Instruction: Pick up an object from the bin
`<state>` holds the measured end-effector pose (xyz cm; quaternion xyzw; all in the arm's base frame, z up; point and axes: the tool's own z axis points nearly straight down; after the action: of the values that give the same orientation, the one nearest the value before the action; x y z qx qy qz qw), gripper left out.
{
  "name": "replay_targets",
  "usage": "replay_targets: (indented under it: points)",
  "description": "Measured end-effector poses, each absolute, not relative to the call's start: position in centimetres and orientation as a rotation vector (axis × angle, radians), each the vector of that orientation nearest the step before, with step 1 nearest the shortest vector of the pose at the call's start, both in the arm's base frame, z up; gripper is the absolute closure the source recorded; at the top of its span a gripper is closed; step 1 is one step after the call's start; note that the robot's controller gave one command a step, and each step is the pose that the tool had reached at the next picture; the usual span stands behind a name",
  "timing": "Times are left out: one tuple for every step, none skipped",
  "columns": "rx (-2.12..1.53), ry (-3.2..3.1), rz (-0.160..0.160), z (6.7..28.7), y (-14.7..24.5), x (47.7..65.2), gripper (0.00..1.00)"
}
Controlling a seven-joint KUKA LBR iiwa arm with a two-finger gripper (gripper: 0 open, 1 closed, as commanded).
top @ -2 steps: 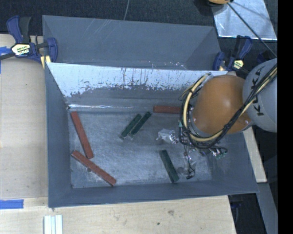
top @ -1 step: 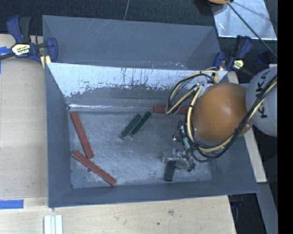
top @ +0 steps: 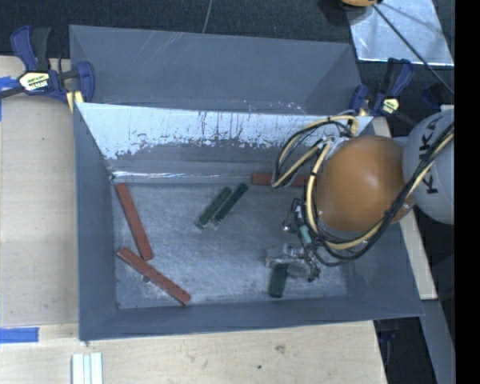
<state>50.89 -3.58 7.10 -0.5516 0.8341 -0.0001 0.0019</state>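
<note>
The claw (top: 298, 259) sits low in the lower right of the bin (top: 224, 78), beneath the arm's orange cover (top: 356, 184); whether it is apart or together I cannot tell. A short dark green block (top: 278, 281) lies just beside it, toward the lower edge. Two dark green bars (top: 222, 205) lie side by side near mid-frame. Two reddish-brown bars (top: 134, 221) lie at the left, and a third (top: 262, 180) against the far wall.

Dim light, pale glare on far wall of bin (top: 224, 122)
</note>
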Motion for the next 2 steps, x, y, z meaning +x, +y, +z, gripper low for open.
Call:
replay_targets:
  points:
    - [-1.676, 2.655, 0.001, 19.33, -1.45, 49.45, 1.0]
    - [-1.675, 2.656, 0.001, 19.33, -1.46, 49.44, 1.0]
